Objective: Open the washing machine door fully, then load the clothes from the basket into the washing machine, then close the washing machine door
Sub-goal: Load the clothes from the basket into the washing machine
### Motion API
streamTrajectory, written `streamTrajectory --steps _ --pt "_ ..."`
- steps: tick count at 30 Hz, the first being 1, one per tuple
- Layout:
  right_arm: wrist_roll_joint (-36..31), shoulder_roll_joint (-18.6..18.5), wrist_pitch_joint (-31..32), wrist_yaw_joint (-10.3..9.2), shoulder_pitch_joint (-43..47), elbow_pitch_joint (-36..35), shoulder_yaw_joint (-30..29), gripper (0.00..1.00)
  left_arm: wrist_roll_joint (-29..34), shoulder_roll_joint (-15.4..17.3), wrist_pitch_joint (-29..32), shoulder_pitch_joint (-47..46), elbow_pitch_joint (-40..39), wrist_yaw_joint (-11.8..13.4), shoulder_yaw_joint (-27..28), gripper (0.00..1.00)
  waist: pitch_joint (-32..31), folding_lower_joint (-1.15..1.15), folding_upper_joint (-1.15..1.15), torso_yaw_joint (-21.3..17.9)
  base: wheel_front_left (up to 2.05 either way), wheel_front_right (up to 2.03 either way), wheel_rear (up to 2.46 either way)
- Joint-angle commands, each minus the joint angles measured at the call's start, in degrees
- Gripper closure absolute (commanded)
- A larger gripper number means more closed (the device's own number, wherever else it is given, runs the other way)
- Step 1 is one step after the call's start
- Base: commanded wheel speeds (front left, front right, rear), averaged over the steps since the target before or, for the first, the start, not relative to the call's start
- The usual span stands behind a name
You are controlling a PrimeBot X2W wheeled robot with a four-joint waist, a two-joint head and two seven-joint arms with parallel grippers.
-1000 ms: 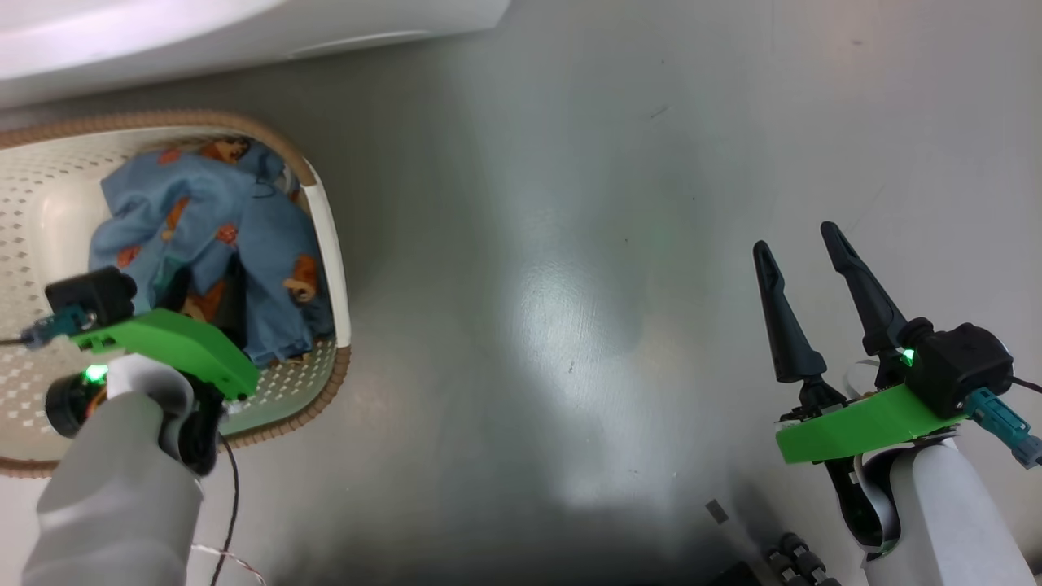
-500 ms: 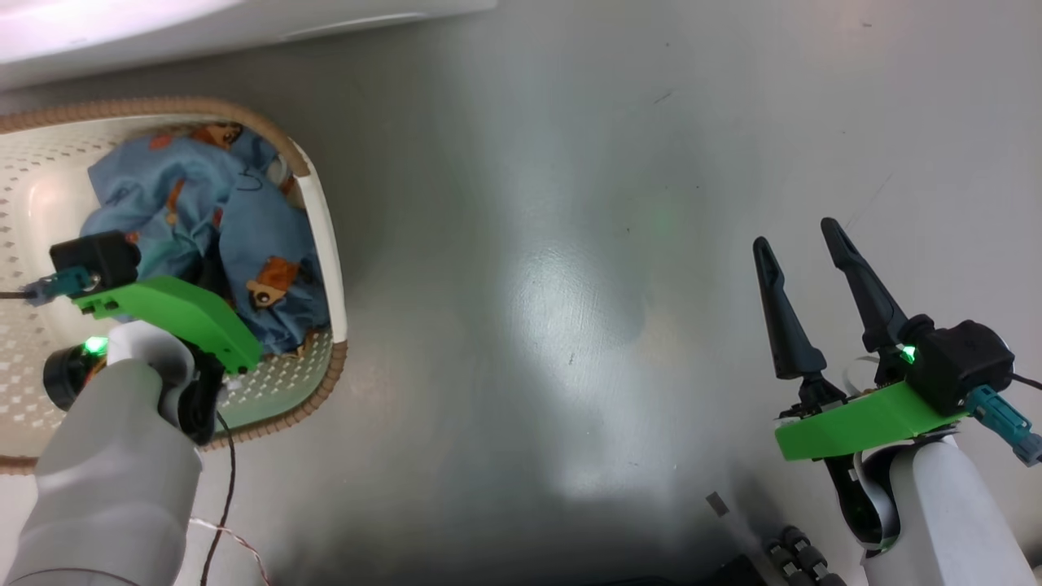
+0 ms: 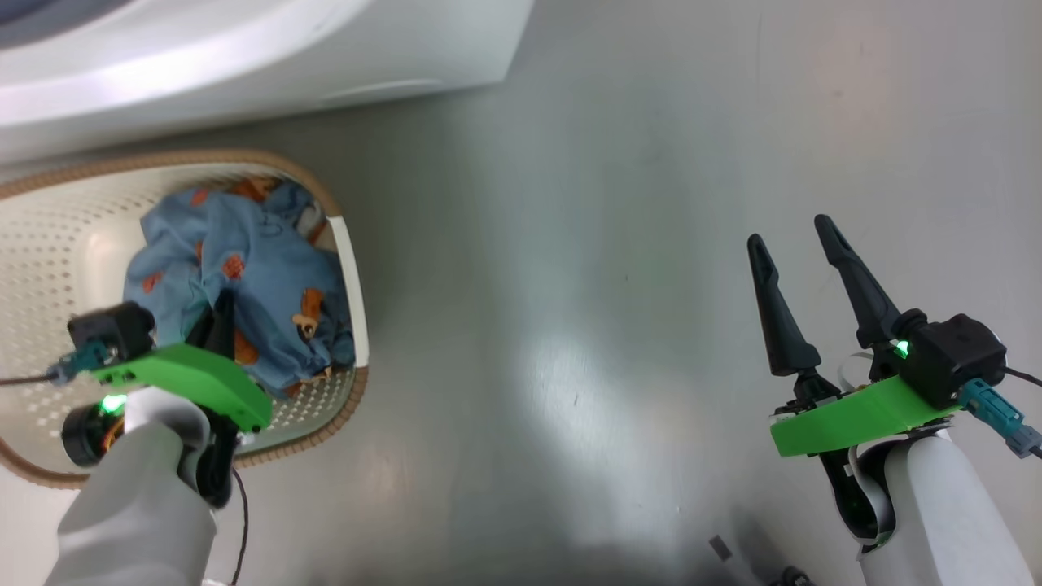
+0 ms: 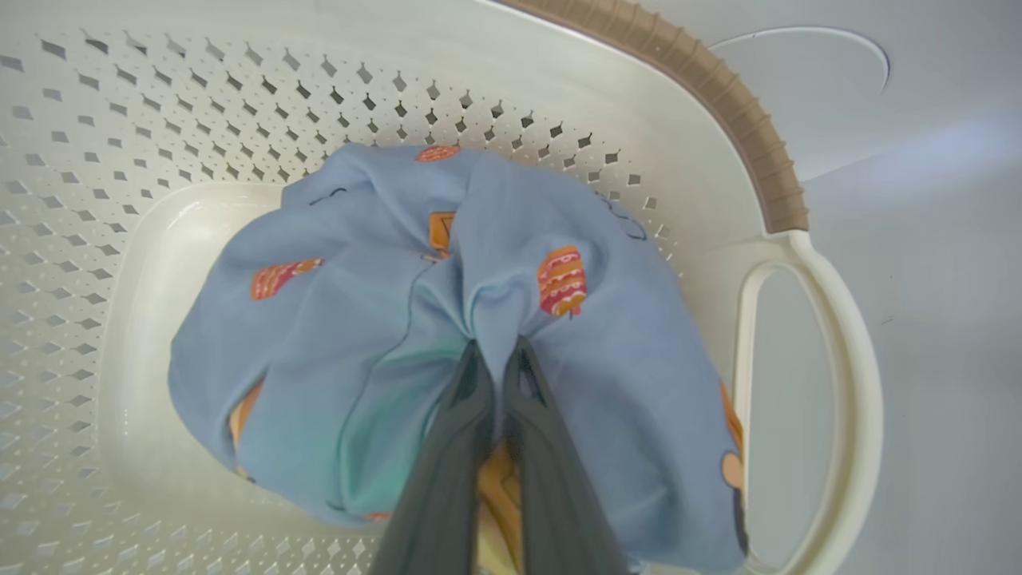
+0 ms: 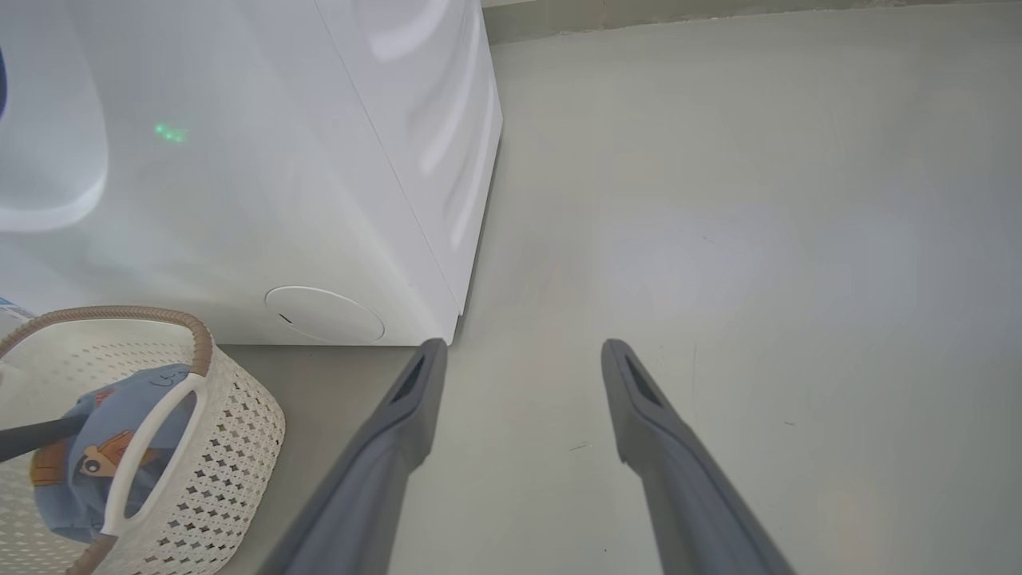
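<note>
1. left gripper, dark fingers clenched on a fold of soft blue bear-print clothes, likely to lift them out.
2. the clothes sit inside the cream perforated plastic basket, beside the big white washing machine.
3. right gripper spread wide, empty, well apart.

A glossy grey floor spreads beneath and ahead of the right end effector, with a pale patch of reflected light to its left. A small dark scrap lies behind and left of it, and a darker strip edges the floor well ahead of it.
</note>
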Motion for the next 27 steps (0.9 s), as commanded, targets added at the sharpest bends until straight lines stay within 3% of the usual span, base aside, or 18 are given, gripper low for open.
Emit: streamTrajectory --steps 1,7,18,27 --pt "1.1 -0.3 -0.7 0.35 1.2 -0.7 1.8 0.00 -0.3 2.4 -1.0 3.0 -1.1 -0.2 1.3 1.00 -3.5 0.00 0.00 0.7 0.00 0.00 0.00" --pt "1.5 -0.6 -0.7 0.35 1.6 0.6 2.1 0.00 4.2 3.3 -1.2 8.7 -10.9 0.8 8.1 1.00 -8.7 0.00 0.00 1.8 0.00 0.00 0.00" --pt "2.2 -0.4 -0.7 0.35 3.4 3.2 3.8 0.00 16.8 -1.8 -1.2 24.8 -29.0 1.1 24.2 1.00 -19.3 0.00 0.00 2.3 0.00 0.00 0.00" --pt "3.0 -0.1 -0.7 0.35 5.5 6.2 4.5 0.00 23.2 -5.0 -1.2 32.8 -38.2 0.2 30.6 1.00 -27.4 0.00 0.00 3.4 0.00 0.00 0.00"
